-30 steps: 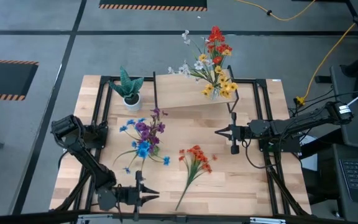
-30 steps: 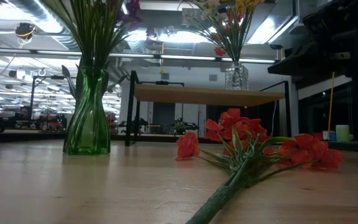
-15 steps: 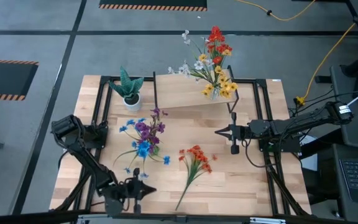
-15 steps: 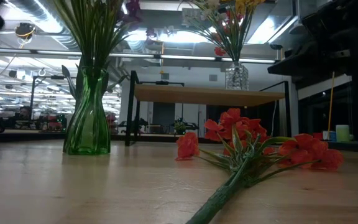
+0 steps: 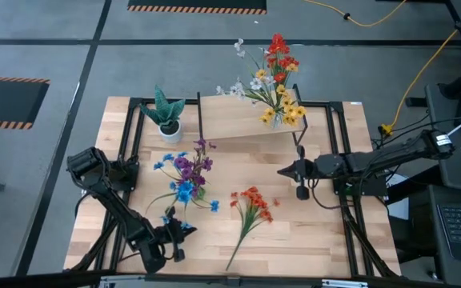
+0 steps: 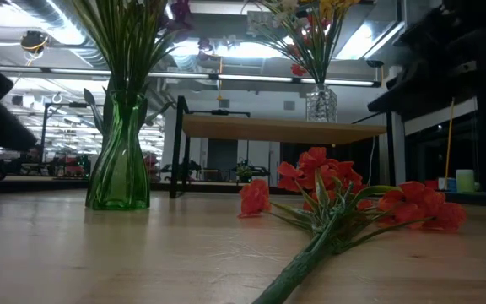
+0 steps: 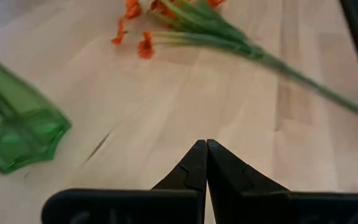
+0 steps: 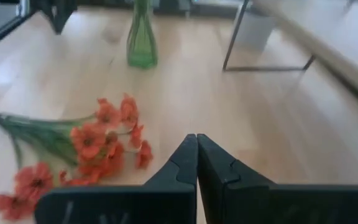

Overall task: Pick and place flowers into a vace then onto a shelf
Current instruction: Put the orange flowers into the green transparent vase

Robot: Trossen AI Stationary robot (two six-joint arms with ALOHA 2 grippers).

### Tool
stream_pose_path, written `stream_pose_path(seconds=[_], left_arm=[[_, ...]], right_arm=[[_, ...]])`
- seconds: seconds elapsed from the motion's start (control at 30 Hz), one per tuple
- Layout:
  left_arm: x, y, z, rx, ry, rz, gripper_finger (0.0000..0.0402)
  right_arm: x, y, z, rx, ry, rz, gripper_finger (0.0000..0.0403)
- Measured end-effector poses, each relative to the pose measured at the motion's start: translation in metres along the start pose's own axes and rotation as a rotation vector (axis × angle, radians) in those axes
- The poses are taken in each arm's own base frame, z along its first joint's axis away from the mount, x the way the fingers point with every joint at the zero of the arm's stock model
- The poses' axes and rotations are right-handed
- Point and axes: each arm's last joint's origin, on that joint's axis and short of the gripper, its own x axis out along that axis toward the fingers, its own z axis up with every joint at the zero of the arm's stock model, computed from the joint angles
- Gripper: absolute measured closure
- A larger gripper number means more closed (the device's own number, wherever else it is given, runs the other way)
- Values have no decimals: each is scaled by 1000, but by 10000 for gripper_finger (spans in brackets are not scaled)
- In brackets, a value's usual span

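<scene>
Your table [image 5: 310,232] is a pale wooden top seen from above, with a dark arm at each side.

Your left gripper [image 5: 184,230] sits low near the front edge of the table, left of centre, pointing toward the middle. Its fingers [image 7: 194,163] are pressed together with nothing between them. Your right gripper [image 5: 283,170] hovers right of centre, just in front of the shelf, pointing toward the left side of the table. Its fingers [image 8: 185,158] are also pressed together and hold nothing.

The orange flowers [image 5: 252,206] lie flat on the table between the two grippers, blossoms toward the shelf and the green stem running toward the front edge. Neither gripper touches them.

A green glass vase [image 6: 120,160] stands upright left of the orange flowers, close to your left gripper. It holds the purple and blue flowers [image 5: 186,172].

The shelf [image 5: 246,120], a small light-wood board on thin black legs, stands at the back of the table. On its right end stands a clear glass vase [image 6: 320,103] filled with red, yellow and white flowers [image 5: 277,80].

A spiky green plant in a white pot [image 5: 166,114] stands on the table at the back left, beside the shelf.

From table height, a dark blurred shape at the left edge is probably part of your left arm, though the view is too poor to be sure.
</scene>
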Motion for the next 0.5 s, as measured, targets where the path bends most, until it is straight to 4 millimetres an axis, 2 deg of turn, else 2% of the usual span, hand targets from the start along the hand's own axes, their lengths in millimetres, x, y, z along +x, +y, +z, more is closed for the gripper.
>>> stream_pose_path(seconds=[0.13,0.27,0.5], left_arm=[[0,6,-3,-3,21,39,398],[0,8,-4,1,25,56,398],[0,8,-4,6,14,62,398]], right_arm=[[-4,8,13,33,38,48,396],[-6,24,24,10,61,149,400],[7,58,48,-57,110,227,401]])
